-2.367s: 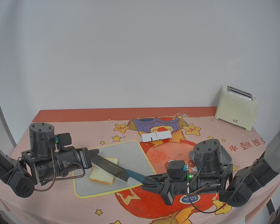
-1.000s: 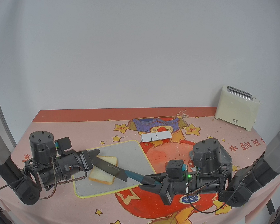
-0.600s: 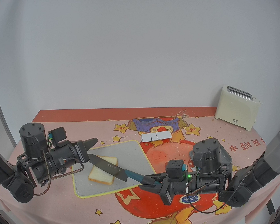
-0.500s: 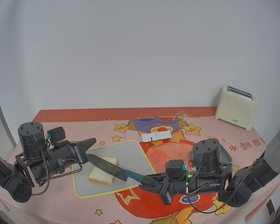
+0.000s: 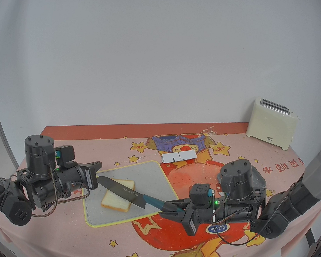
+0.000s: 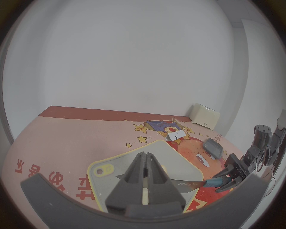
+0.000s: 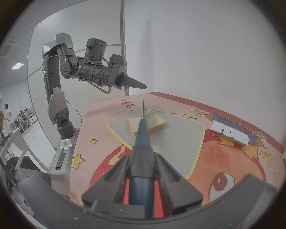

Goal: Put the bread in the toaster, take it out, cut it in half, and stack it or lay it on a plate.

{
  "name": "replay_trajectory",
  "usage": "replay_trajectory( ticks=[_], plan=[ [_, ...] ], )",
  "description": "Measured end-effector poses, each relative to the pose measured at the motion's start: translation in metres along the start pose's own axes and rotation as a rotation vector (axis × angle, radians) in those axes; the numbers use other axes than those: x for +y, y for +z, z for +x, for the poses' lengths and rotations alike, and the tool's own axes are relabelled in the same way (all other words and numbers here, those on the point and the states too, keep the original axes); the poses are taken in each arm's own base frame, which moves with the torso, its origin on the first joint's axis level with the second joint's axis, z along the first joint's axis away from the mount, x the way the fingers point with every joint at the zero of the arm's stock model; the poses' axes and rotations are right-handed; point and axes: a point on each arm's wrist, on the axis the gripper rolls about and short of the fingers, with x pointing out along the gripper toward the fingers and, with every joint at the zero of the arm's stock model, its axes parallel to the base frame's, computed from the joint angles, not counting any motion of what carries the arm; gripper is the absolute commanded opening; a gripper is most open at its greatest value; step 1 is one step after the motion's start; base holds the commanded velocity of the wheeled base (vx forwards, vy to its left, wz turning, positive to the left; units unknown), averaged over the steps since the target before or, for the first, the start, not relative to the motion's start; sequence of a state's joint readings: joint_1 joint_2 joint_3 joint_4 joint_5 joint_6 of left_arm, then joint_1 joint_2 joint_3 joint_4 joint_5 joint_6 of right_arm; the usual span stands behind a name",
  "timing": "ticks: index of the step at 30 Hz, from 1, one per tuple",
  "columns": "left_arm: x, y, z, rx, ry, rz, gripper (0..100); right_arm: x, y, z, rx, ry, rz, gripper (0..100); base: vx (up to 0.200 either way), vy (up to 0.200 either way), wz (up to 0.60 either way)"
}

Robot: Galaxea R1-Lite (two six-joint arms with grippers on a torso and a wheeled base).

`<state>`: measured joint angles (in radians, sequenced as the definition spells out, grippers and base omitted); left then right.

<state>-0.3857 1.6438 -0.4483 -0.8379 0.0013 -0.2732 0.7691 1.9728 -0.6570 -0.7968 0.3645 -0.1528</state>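
The left gripper (image 5: 98, 164), fingers (image 6: 135, 176) together and empty, has drawn back from the bread slice (image 5: 115, 202) past the cutting board's (image 5: 154, 180) left edge, so nothing steadies the bread. The right gripper (image 5: 168, 207) stays clamped on the knife (image 5: 126, 192), its blade across the seemingly uncut slice.

The tablecloth (image 5: 96, 142) is printed in pink with a cartoon figure in red, orange and purple, scattered yellow stars and red lettering; a plain dark red band is seen along its far edge. The cutting board (image 5: 149, 176) is coloured grey with a yellow rim. The bread (image 5: 115, 203) is shown white with a light tan crust. The knife (image 5: 127, 194) is made up of a dark grey blade and a teal handle. The toaster (image 5: 271, 126) is finished in cream, with a silvery top. The card (image 5: 179, 156) is white and the plate (image 6: 213, 146) grey. The left gripper (image 5: 98, 164) and the right gripper (image 5: 164, 209) are coloured dark grey.
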Motion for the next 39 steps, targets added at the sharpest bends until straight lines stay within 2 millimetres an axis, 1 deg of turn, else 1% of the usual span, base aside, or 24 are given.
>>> replay_trajectory(
  ticks=[8, 12, 19, 23, 39],
  plan=[
    [-0.001, -0.003, 0.001, 0.014, -0.024, -0.001, 0, 0.000, 0.000, 0.000, 0.001, 0.000, 0.000, 0, 0.000, 0.000, 0.00],
    [-0.004, -0.013, 0.006, 0.050, -0.034, 0.007, 0, 0.000, 0.000, 0.000, 0.002, 0.001, 0.000, 0, 0.000, 0.000, 0.00],
    [-0.007, -0.015, 0.017, -0.001, -0.057, 0.010, 0, 0.000, 0.000, 0.000, 0.002, 0.001, 0.001, 0, 0.000, 0.000, 0.00],
    [-0.005, -0.023, 0.021, 0.024, -0.051, 0.011, 0, 0.000, -0.001, 0.000, 0.003, 0.000, 0.001, 0, 0.000, 0.000, 0.00],
    [-0.002, -0.032, 0.025, 0.056, -0.037, 0.009, 0, 0.000, 0.001, 0.000, -0.004, 0.000, 0.000, 0, 0.000, 0.000, 0.00]
  ],
)
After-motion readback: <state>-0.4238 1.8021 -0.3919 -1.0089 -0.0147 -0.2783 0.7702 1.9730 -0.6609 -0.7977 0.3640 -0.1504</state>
